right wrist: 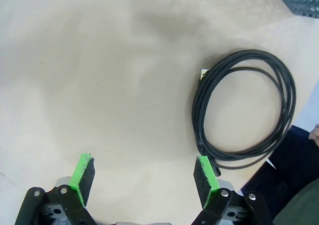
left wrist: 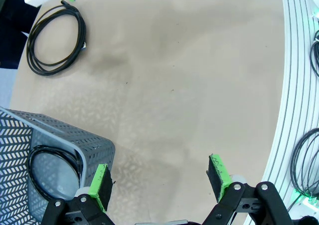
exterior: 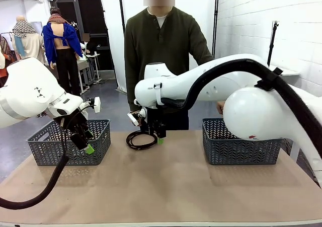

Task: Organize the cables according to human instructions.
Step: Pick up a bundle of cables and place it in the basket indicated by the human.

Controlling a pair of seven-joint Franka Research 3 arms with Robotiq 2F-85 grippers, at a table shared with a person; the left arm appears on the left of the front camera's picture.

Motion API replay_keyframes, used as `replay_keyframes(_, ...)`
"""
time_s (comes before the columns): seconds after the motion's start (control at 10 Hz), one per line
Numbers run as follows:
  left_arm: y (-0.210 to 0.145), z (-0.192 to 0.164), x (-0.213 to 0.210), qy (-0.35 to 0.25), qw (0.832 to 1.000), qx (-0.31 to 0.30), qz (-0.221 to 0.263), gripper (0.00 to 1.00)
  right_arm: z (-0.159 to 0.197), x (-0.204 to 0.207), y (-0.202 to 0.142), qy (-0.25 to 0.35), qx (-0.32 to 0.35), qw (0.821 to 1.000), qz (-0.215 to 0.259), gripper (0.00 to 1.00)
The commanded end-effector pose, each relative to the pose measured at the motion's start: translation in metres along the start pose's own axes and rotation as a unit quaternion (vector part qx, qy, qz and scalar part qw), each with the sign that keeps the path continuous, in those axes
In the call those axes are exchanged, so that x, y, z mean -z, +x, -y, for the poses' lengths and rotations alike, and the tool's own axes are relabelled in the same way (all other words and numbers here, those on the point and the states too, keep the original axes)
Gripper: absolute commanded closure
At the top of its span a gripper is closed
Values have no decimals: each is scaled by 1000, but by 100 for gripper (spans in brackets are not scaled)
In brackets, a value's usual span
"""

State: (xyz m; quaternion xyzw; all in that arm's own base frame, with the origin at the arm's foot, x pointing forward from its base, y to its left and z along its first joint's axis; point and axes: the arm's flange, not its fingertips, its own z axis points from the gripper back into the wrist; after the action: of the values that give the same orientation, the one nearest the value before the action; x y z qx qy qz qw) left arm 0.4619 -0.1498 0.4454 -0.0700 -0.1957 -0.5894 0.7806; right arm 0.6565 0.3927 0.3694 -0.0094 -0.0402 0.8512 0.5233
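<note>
So the right gripper (right wrist: pixel 144 177) is wide open w/ nothing in it, low over the table (right wrist: pixel 99 75). One coiled cable (right wrist: pixel 244 110) lies flat just past its right finger. Left gripper (left wrist: pixel 162 182) is open too, beside the left basket (left wrist: pixel 75 140) w/ another cable (left wrist: pixel 50 157) inside.

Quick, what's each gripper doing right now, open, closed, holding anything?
Left gripper: open, holding nothing, by the left basket.
Right gripper: open, empty, beside the coiled cable.
</note>
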Motion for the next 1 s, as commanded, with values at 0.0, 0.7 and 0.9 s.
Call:
replay_keyframes(0.0, 1, 0, -3, -3, 1000, -1, -2, 0, 28, 1, -2, -1, -12, 1000, -16, 0)
replay_keyframes(0.7, 1, 0, -3, -3, 1000, -1, -2, 0, 8, 10, -3, -1, 2, 1000, -1, 0)
replay_keyframes(0.9, 1, 0, -3, -3, 1000, -1, -2, 0, 13, 15, -4, -13, 0, 1000, -6, 0)
